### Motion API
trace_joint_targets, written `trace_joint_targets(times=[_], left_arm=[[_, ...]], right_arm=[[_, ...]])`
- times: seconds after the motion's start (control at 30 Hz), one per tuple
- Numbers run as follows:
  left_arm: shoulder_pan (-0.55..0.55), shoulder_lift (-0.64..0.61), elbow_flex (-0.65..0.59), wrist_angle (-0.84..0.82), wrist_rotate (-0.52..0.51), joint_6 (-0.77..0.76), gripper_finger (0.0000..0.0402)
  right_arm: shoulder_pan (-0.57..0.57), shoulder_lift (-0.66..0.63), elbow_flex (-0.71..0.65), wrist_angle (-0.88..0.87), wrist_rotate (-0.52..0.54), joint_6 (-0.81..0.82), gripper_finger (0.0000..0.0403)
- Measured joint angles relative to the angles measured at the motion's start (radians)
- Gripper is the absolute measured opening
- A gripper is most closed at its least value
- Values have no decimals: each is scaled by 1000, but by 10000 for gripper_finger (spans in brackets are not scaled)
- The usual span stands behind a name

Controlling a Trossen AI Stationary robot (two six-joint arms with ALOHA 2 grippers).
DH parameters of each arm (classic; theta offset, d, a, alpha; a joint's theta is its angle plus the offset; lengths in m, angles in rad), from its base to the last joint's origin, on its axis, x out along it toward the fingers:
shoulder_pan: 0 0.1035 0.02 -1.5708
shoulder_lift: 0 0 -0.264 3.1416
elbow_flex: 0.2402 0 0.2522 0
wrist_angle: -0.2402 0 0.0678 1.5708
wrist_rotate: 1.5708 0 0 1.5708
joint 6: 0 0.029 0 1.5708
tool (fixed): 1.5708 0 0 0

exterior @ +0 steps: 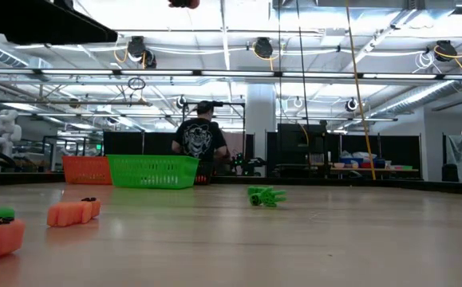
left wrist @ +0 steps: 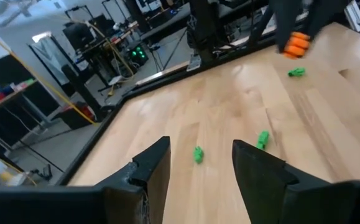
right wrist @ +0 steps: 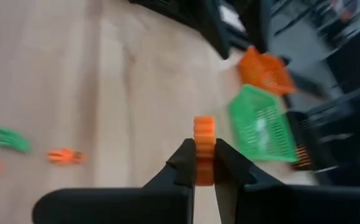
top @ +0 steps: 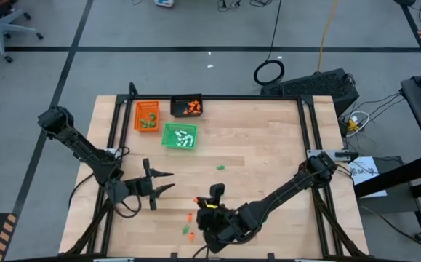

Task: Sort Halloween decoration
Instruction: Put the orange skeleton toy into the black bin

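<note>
From above, the right gripper [top: 211, 206] hangs at lower centre of the tabletop [top: 268, 145], bare wood above it. Its wrist view shows fingers [right wrist: 186, 163] pinching an orange piece [right wrist: 204, 149]. The left gripper [left wrist: 198, 163] stands spread near green pieces [left wrist: 198, 154].

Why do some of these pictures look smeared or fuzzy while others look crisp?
High view: evenly lit and crisp. Low view: the nearest orange pieces are soft, and bright ceiling lights glare above. Right wrist view: the background, including the green tray, is smeared, while the orange piece in the right gripper stays fairly clear. Left wrist view: the orange piece is blurred.
</note>
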State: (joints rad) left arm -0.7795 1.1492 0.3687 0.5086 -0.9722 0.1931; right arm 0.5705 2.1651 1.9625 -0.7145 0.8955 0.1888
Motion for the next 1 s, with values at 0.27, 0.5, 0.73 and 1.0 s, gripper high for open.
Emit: trace_joint_targets(times=[0.27,0.5,0.73,1.0], left_arm=[[0,0,0,-84,3,-196,171],[-2,0,0,-100,110,-278,171],[-2,0,0,-100,183,-346,171],[-2,1,0,-108,192,-344,171]], right_arm=[[5,0,0,108,-115,165,13],[8,0,0,195,-220,245,13],[4,0,-34,189,-208,241,13],[-97,0,-126,193,-138,199,13]])
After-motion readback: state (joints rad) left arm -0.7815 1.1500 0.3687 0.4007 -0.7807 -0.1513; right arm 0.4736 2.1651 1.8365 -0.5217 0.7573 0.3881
